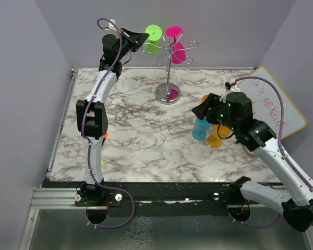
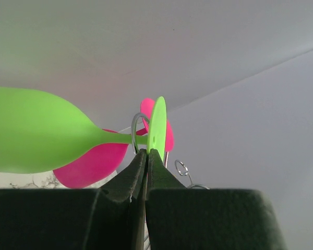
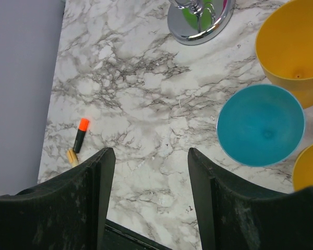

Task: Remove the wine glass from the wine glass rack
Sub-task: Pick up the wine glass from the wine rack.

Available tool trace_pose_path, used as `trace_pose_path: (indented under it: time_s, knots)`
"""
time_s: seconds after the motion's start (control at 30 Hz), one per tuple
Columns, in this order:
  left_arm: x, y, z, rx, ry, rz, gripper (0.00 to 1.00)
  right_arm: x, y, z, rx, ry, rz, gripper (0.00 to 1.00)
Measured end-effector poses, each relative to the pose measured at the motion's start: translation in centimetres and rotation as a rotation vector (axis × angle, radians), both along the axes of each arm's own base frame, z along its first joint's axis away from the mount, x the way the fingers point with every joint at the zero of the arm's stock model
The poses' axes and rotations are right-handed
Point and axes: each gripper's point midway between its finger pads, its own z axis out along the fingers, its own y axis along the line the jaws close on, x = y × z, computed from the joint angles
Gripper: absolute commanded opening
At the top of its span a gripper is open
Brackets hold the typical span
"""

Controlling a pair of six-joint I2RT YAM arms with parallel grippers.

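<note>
Pinching the green wine glass [image 2: 36, 135] by its foot, left fingers [image 2: 126, 182] nearly meet; right fingers [image 3: 96, 179] spread, empty.

Left claw [image 2: 147, 154] pinched tight, right claw [image 3: 150, 153] agape.

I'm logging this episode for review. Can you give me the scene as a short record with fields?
rack: tall silver wire wine glass rack, upright on the marble table
on rack: lime green plastic wine glass and pink wine glass
left gripper: shut on the green glass's foot
right gripper: open, empty, above the table
near right gripper: blue glass and yellow glass, standing on the table
</note>
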Motion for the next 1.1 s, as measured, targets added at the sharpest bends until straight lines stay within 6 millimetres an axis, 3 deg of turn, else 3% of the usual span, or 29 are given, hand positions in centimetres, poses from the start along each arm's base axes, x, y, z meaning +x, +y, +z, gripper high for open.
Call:
trace_pose_path:
  time_s: [0.5, 0.87, 1.1]
  knots:
    - [0.0, 0.8, 1.4, -0.049, -0.032, 0.052, 0.0, 0.1, 0.0, -0.3, -0.008, 0.005, 0.001, 0.63]
    - [-0.4, -0.1, 3.9, -0.085, -0.084, 0.035, 0.0, 0.1, 0.0, -0.3, -0.008, 0.006, 0.001, 0.63]
    - [-0.2, -1.3, 3.0, -0.089, -0.071, 0.021, 0.0, 0.1, 0.0, -0.3, -0.009, 0.007, 0.001, 0.63]
